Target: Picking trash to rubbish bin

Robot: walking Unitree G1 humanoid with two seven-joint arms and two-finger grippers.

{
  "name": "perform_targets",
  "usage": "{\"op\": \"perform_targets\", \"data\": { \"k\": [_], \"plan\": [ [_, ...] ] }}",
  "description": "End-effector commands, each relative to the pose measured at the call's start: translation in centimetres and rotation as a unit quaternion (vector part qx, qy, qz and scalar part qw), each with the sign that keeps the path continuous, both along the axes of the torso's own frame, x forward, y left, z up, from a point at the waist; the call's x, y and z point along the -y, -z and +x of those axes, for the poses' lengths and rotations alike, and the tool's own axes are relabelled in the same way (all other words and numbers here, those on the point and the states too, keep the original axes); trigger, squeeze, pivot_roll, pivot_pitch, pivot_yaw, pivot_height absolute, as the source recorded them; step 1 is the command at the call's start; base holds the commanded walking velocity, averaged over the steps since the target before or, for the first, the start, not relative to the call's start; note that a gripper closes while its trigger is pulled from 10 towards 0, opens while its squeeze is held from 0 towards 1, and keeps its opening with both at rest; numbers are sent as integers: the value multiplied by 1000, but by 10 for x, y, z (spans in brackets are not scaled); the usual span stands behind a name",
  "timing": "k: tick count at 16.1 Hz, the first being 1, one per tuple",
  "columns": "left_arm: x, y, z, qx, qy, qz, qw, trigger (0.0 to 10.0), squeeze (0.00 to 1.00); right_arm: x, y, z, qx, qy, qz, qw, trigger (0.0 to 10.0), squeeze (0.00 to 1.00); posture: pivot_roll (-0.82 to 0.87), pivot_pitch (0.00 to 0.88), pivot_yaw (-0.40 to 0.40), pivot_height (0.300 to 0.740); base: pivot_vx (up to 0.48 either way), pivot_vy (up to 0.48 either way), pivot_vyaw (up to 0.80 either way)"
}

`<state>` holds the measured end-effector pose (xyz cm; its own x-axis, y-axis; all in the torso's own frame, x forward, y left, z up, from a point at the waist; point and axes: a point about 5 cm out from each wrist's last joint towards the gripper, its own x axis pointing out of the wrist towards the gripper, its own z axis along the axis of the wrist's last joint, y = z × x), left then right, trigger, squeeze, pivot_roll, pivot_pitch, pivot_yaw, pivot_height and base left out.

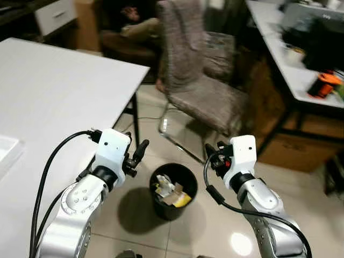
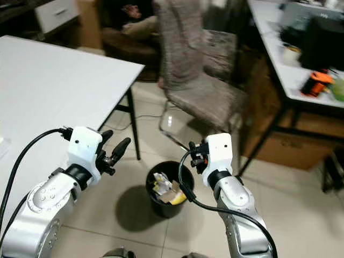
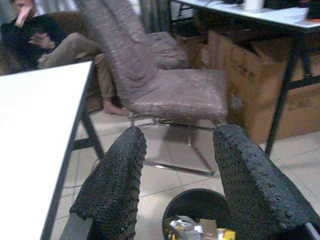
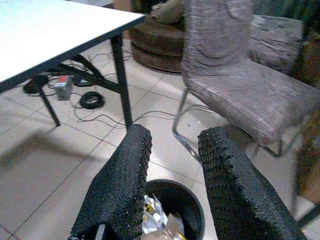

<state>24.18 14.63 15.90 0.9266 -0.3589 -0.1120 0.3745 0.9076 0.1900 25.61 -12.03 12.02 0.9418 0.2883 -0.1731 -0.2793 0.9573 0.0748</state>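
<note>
On my far left the white tabletop (image 1: 59, 91) stretches toward me, its black leg (image 1: 135, 121) standing on the tiled floor (image 1: 215, 226) by the corner. My left gripper (image 1: 138, 153) hangs just past that tabletop edge, above the floor, with its jaws parted and nothing between them; in the left wrist view the two black fingers (image 3: 112, 187) stand well apart, framing the bin beneath. Slightly right of that gripper and below it sits the black rubbish bin (image 1: 173, 191) on the tiles, casting a dark shadow to its left. Inside it lies the trash (image 1: 171, 192): crumpled pale paper, a brownish scrap and something yellow, all resting within the rim. Right of the bin my right gripper (image 1: 213, 152) is held at about the same height as the left one, near the bin's upper right rim. Its jaws are also spread and empty, the fingers (image 4: 120, 187) showing a clear gap in the right wrist view with the bin's opening beneath them. Behind both grippers stands a grey-brown upholstered chair (image 1: 201, 80) on a chrome frame. Beyond it a person (image 3: 45, 40) sits in the background. At the far right another tabletop (image 1: 290, 64) carries dark equipment and an orange object (image 1: 324, 83), with cardboard boxes (image 1: 301, 145) beneath.
</note>
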Motion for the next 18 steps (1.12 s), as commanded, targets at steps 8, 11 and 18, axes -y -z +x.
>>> {"op": "perform_targets", "data": {
  "k": [8,11,18],
  "plan": [
    [2,-6,4,3,13,-1,1000,10000,0,4,3,-2,-10,12,2,1000,10000,0,-10,62,-39,740,-203,0,0],
    [1,-6,3,3,13,0,1000,10000,0,3,3,-1,-10,13,3,1000,10000,0,-8,61,-41,740,-289,0,0],
    [0,-6,4,2,11,3,1000,10000,0,2,3,0,-11,13,5,1000,10000,0,-5,60,-40,740,-287,0,0]
  ]
}}
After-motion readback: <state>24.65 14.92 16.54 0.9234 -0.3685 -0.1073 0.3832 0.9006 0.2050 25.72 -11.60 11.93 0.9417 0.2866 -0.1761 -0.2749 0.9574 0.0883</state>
